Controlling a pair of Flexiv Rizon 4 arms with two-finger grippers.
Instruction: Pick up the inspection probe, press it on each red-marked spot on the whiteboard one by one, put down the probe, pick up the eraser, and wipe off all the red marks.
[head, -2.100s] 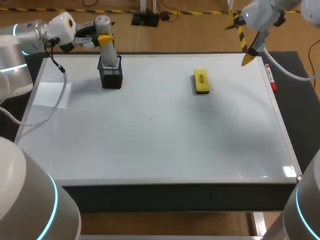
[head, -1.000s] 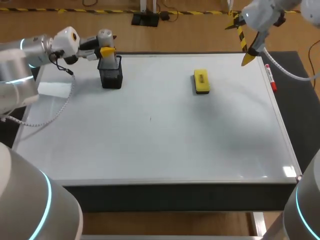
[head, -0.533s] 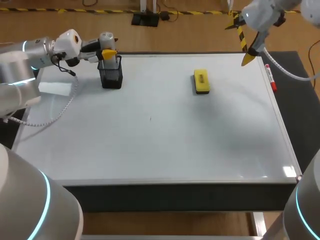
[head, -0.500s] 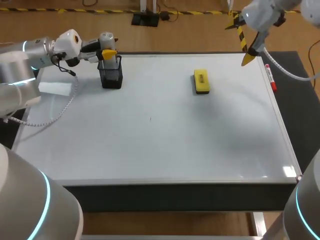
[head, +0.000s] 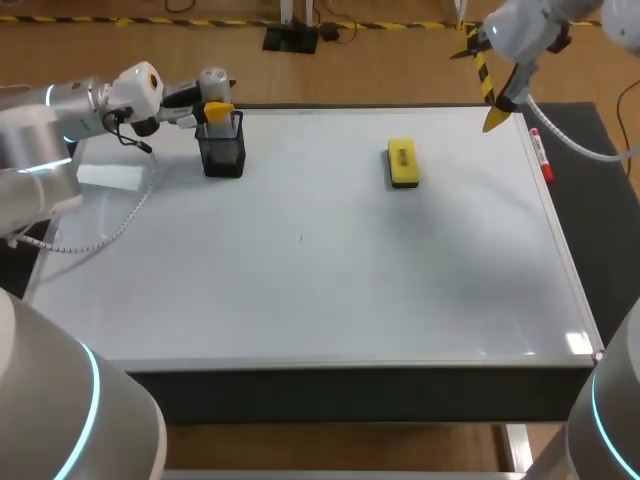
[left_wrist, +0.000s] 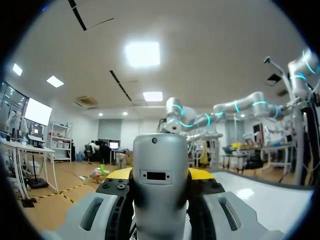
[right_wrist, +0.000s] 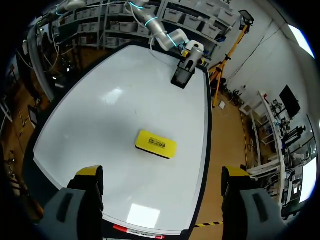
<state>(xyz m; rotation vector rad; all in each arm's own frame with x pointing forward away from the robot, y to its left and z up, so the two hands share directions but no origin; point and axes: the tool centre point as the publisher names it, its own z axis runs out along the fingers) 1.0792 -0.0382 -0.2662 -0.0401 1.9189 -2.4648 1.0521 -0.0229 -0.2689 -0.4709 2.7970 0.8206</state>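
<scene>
- The inspection probe (left_wrist: 160, 165) is seen upright in a black mesh holder (head: 223, 152) at the far left corner of the whiteboard (head: 330, 290).
- The left gripper (head: 212, 103) is closed narrow on the probe's upper part. In the left wrist view the grey body is pinched from both sides by the fingers, with a yellow tip showing on each side of it.
- The right gripper (right_wrist: 162, 175) is held wide and empty above the far right corner of the whiteboard, well apart from everything.
- The eraser (head: 402, 163) is lying flat on the whiteboard, right of the middle and toward the far edge, and is touched by nothing.
- A red marker (head: 540, 157) is lying on the desk (head: 603, 225) just beside the whiteboard's right edge.
- No red marks can be made out on the whiteboard in any view. Only one tiny dark speck (head: 300, 237) is seen near the middle, too small to tell what it is.
- Progress, as a judgement:
  - The probe is gripped while seated in the holder, having been lowered into it, so it is just being set back.
  - The pressing step cannot be confirmed as done or pending, since no marked spots are visible.
  - The eraser step is judged not yet started, since the eraser is ungrasped and both grippers are away from it.
  - Left to do at least: the probe to be released in the holder, the eraser to be picked up, and the board to be wiped.
</scene>
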